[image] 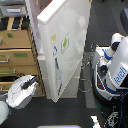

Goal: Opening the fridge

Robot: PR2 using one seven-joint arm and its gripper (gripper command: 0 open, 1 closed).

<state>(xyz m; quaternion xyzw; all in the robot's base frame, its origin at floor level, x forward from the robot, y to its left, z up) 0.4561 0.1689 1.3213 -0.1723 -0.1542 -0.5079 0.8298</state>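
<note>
The tall white fridge (67, 45) fills the middle of the exterior view, its large upper door (the one with the small green-white sticker (65, 43)) still closed. Beside it on that view's left stands a tan wooden drawer cabinet (15, 52); a white-and-blue robot (114, 67) sits at the right. The white arm's gripper (30, 81) reaches in from the lower left, close to the door's edge; whether its fingers are spread or pinching, I cannot tell
</note>
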